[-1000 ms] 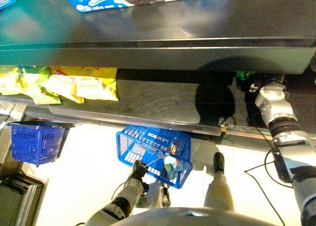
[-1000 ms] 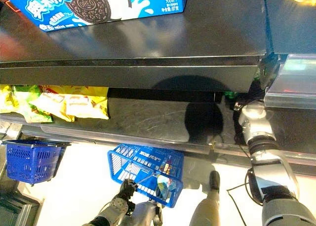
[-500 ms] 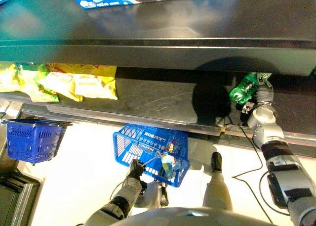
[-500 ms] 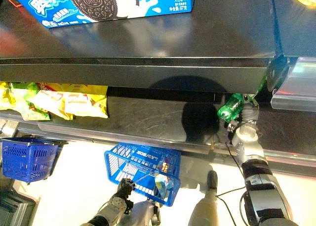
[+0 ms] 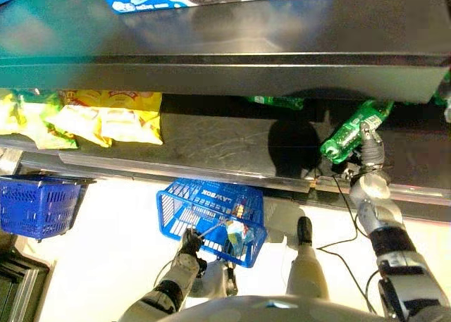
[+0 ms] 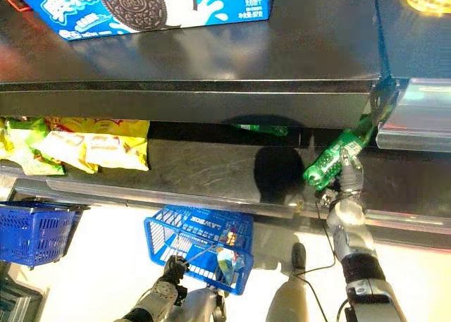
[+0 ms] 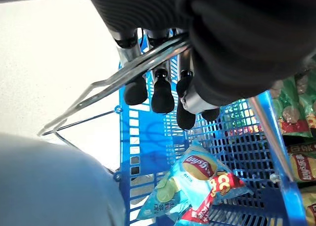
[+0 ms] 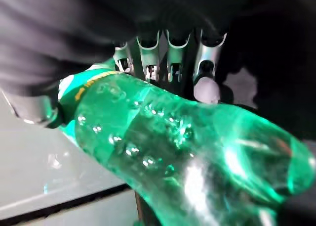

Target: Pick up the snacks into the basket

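Green, glossy and beaded with bubbles, the plastic bottle (image 8: 177, 152) lies in the right hand (image 5: 369, 151), whose silver fingers (image 8: 148, 58) curl round its rounded body. Seen from the head, it hangs tilted at the front edge of the dark lower shelf (image 5: 225, 142), up and to the right of the blue basket (image 5: 211, 220), well apart from it. The step in hand looks like the carry: the bottle is clear of the shelf but not yet over the basket. Next the arm would need to bring it down and across to the basket's open top, then loosen its grip. The left hand (image 5: 190, 246) is closed round the basket's thin metal handle (image 7: 123, 75), holding the rigid plastic lattice below the shelf. Crinkly foil snack bags (image 7: 195, 184) already lie inside. Left of the basket, yellow chip packets (image 5: 106, 118) sit on the shelf, and a flat blue biscuit box (image 6: 151, 5) rests on the shelf above.
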Controlling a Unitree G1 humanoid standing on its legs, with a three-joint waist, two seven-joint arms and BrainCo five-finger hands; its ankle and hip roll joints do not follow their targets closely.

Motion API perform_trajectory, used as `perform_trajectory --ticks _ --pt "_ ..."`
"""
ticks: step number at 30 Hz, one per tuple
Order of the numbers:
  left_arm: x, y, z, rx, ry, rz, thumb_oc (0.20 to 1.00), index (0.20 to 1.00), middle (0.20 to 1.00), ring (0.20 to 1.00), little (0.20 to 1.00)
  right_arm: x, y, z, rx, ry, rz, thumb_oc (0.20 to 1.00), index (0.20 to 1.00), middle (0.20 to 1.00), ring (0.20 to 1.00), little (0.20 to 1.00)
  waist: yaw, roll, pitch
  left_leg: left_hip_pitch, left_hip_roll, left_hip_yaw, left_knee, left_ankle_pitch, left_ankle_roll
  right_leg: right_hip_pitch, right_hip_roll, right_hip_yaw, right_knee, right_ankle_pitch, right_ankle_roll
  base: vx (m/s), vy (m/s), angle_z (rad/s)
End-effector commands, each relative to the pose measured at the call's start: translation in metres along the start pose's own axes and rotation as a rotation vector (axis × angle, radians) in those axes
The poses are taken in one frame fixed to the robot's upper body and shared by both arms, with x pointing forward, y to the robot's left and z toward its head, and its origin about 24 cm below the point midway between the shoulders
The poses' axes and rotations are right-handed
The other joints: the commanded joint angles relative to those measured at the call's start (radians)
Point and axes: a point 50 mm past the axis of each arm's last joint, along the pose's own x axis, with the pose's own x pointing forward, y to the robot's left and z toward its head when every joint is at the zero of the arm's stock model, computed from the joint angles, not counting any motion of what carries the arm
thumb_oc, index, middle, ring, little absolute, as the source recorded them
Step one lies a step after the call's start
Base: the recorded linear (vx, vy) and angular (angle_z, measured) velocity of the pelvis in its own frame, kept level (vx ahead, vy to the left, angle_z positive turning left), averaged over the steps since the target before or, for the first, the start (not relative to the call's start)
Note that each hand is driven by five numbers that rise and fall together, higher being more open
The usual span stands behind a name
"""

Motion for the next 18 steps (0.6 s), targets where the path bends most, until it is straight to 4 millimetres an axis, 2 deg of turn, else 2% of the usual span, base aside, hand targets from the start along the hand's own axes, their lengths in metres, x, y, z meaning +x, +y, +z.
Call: perform_trajectory --ticks 1,13,17,18 --pt "-0.001 0.022 -0.039 0.116 0.130 0.057 0.200 0.200 0.200 0.200 0.200 -0.003 0.006 0.067 0.136 -0.329 0.099 0.200 0.200 0.200 0.200 0.200 -0.007 -0.057 -0.040 -0.014 -0.025 -0.072 0.003 -0.039 0.003 -0.041 -0.033 0.012 0.031 0.015 0.048 0.00 0.000 0.00" --pt "0.002 0.032 -0.042 0.108 0.145 0.066 0.200 0.200 0.200 0.200 0.200 -0.058 -0.007 0.082 0.094 -0.439 0.336 0.200 0.200 0.200 0.200 0.200 -0.053 -0.090 -0.063 0.001 -0.003 -0.055 0.001 -0.042 -0.006 -0.041 -0.013 0.022 0.032 0.007 0.046 0.02 -0.014 -0.05" --pt "0.001 0.033 -0.044 0.104 0.156 0.064 0.200 0.200 0.200 0.200 0.200 -0.069 -0.013 0.076 0.056 -0.418 0.362 0.200 0.200 0.200 0.200 0.200 -0.063 -0.096 -0.068 0.005 0.001 -0.052 0.001 -0.043 -0.008 -0.039 -0.009 0.025 0.033 0.004 0.044 0.02 -0.010 -0.07" --pt "0.001 0.034 -0.046 0.107 0.160 0.064 0.200 0.200 0.200 0.200 0.200 -0.075 -0.016 0.069 0.004 -0.380 0.387 0.200 0.200 0.200 0.200 0.200 -0.071 -0.101 -0.069 0.008 0.004 -0.049 0.001 -0.043 -0.009 -0.039 -0.006 0.027 0.036 0.002 0.043 0.01 -0.017 -0.04"
